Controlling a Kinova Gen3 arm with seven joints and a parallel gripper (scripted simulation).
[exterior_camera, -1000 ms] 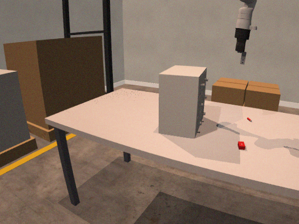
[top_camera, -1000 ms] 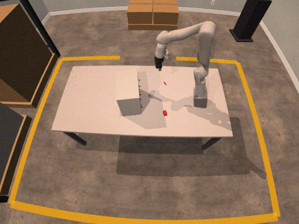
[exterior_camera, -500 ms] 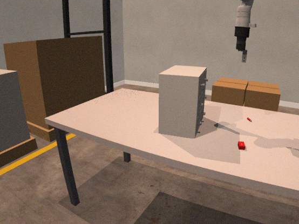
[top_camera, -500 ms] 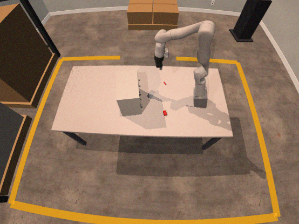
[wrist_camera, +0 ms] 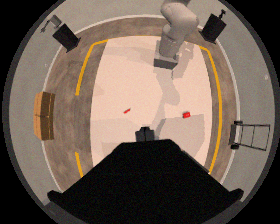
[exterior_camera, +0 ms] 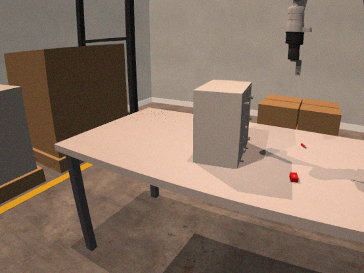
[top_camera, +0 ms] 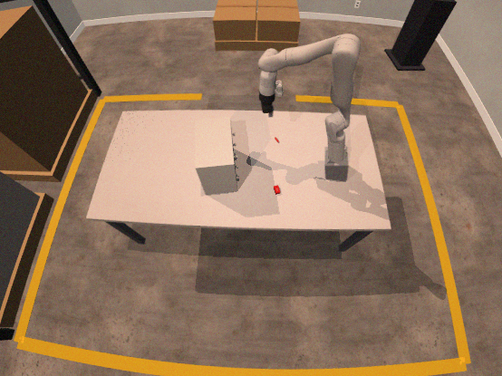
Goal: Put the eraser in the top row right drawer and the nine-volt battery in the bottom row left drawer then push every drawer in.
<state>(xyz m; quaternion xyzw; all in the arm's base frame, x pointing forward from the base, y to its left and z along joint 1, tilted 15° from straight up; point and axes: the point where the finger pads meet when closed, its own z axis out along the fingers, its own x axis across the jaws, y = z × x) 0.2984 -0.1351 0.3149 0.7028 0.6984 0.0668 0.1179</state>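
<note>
The small chest (top_camera: 214, 143) (exterior_camera: 215, 125) stands upright, its knobbed drawer fronts facing the arm's base; the fronts show only edge-on, and no drawer stands visibly out. A small red block (top_camera: 276, 189) (exterior_camera: 294, 177) (wrist_camera: 186, 115) lies on the table before the chest, toward the near edge. A slim red piece (top_camera: 276, 139) (exterior_camera: 303, 145) (wrist_camera: 127, 111) lies farther back. Both are too small to tell which is eraser or battery, or something else. My gripper (top_camera: 270, 113) (exterior_camera: 297, 74) (wrist_camera: 145, 132) is shut and empty, pointing down, high above the table's back part, higher than the chest's top.
The arm's base (top_camera: 336, 166) (wrist_camera: 166, 60) stands on the table (top_camera: 149, 178) (exterior_camera: 131, 145) to the right of both red things in the top view. The chest is hidden behind the gripper's body in the wrist view. Cardboard boxes (top_camera: 256, 24) (exterior_camera: 299, 112) stand on the floor behind.
</note>
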